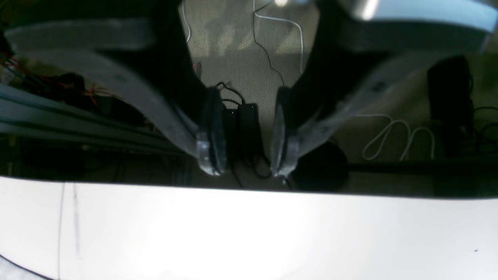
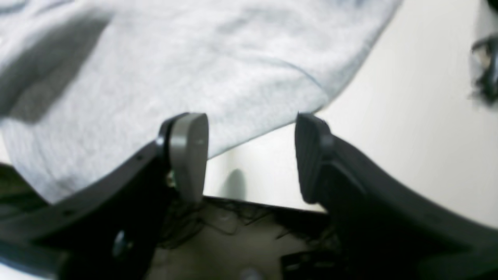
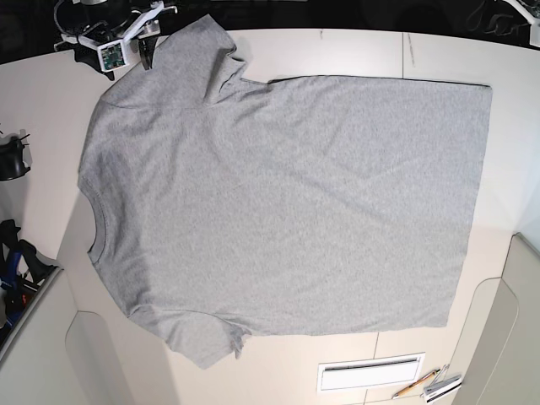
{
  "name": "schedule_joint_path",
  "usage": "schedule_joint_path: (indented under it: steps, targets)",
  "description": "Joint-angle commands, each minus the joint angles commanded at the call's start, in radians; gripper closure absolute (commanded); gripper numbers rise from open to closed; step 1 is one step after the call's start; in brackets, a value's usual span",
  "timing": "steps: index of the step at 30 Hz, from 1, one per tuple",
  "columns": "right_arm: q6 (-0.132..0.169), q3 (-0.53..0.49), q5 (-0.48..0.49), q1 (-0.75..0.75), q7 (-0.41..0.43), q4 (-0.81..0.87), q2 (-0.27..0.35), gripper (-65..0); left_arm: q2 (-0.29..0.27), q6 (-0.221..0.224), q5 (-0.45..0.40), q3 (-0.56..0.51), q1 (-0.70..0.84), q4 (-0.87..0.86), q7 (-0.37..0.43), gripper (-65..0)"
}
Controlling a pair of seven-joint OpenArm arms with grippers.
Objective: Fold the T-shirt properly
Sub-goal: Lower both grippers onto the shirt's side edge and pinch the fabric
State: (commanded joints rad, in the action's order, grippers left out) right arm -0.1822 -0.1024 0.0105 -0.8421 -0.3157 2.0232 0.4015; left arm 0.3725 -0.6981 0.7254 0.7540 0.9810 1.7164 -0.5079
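Lying flat: 1 T-shirt (image 3: 278, 211); both end effectors, left (image 1: 243, 134) and right (image 2: 249, 155), spread, empty.

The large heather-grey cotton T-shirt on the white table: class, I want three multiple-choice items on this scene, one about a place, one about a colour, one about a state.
1. In the base view, where does the ribbed crew neck of the heather-grey cotton T-shirt point?
A. toward the view's left
B. toward the view's right
C. toward the top edge

2. What colour is the table under the shirt?
A. black
B. white
C. green

3. How does the right gripper stand in the right wrist view?
A. shut on the shirt
B. shut and empty
C. open, at the shirt's edge

Answers:
1 A, the neck lies at the left side, the hem at the right.
2 B, bare white surface shows around the cloth.
3 C, a clear gap separates its fingers and no cloth lies between them.
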Motion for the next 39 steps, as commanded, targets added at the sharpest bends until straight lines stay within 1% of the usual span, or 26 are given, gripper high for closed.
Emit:
schedule_joint_path:
  steps: [3, 4, 7, 10, 12, 17, 18, 19, 21, 23, 24, 26, 27, 29, 32, 35, 37, 39]
  targets:
    - [0.064, 0.076, 0.101, 0.000, -0.019, -0.008, -0.045, -35.0, 0.006, 0.000, 0.005, 0.000, -0.001, 0.000, 0.013, -31.8]
    - [0.089, 0.100, 0.138, 0.000, -0.024, -0.019, -0.059, -35.0, 0.010, 0.000, 0.015, 0.000, -0.001, 0.000, 0.014, -33.0]
    - [0.153, 0.175, 0.212, 0.007, -0.025, -0.071, -0.106, -35.0, 0.025, 0.000, 0.042, 0.000, -0.003, 0.000, 0.021, -33.2]
    - [0.214, 0.245, 0.297, 0.032, -0.035, -0.140, -0.135, -35.0, 0.038, 0.000, 0.049, 0.000, -0.003, 0.000, 0.033, -33.2]
    - [0.269, 0.269, 0.337, 0.055, -0.040, -0.183, -0.138, -35.0, 0.045, 0.000, 0.049, 0.000, -0.005, 0.000, 0.033, -33.2]
    - [0.302, 0.270, 0.377, 0.107, -0.064, -0.229, -0.139, -35.0, 0.046, 0.000, 0.048, 0.000, -0.034, 0.000, 0.032, -33.3]
    - [0.311, 0.270, 0.383, 0.111, -0.064, -0.230, -0.139, -35.0, 0.046, 0.000, 0.048, 0.000, -0.038, 0.000, 0.032, -33.9]
    - [0.320, 0.270, 0.383, 0.111, -0.067, -0.230, -0.139, -35.0, 0.046, 0.000, 0.048, 0.000, -0.044, 0.000, 0.032, -36.1]
    - [0.322, 0.270, 0.383, 0.110, -0.076, -0.230, -0.139, -35.0, 0.047, 0.000, 0.048, 0.000, -0.056, 0.000, 0.029, -39.6]
    - [0.322, 0.268, 0.385, 0.110, -0.083, -0.230, -0.139, -35.0, 0.054, 0.000, 0.048, 0.000, -0.071, 0.000, 0.026, -40.9]
    - [0.330, 0.264, 0.391, 0.110, -0.083, -0.230, -0.139, -35.0, 0.062, 0.000, 0.048, 0.000, -0.078, 0.000, 0.024, -40.9]
    - [0.363, 0.250, 0.399, 0.110, -0.083, -0.230, -0.139, -35.0, 0.079, 0.000, 0.047, 0.000, -0.093, 0.000, 0.024, -41.0]
    - [0.374, 0.241, 0.402, 0.110, -0.083, -0.230, -0.139, -35.0, 0.086, 0.003, 0.043, 0.000, -0.104, 0.000, 0.019, -41.1]
    - [0.373, 0.218, 0.401, 0.110, -0.082, -0.230, -0.142, -35.0, 0.102, 0.010, 0.043, 0.000, -0.128, -0.003, 0.000, -41.1]
    - [0.373, 0.196, 0.397, 0.110, -0.082, -0.230, -0.165, -35.0, 0.122, 0.010, 0.045, 0.000, -0.159, -0.015, -0.013, -41.1]
    - [0.374, 0.190, 0.397, 0.111, -0.082, -0.230, -0.188, -35.0, 0.135, 0.015, 0.059, 0.000, -0.177, -0.040, -0.013, -44.8]
    - [0.375, 0.190, 0.397, 0.112, -0.082, -0.230, -0.193, -35.0, 0.138, 0.029, 0.072, -0.001, -0.192, -0.069, -0.013, -45.2]
    - [0.397, 0.190, 0.398, 0.114, -0.082, -0.230, -0.195, -35.0, 0.138, 0.029, 0.080, -0.002, -0.215, -0.112, -0.013, -45.2]
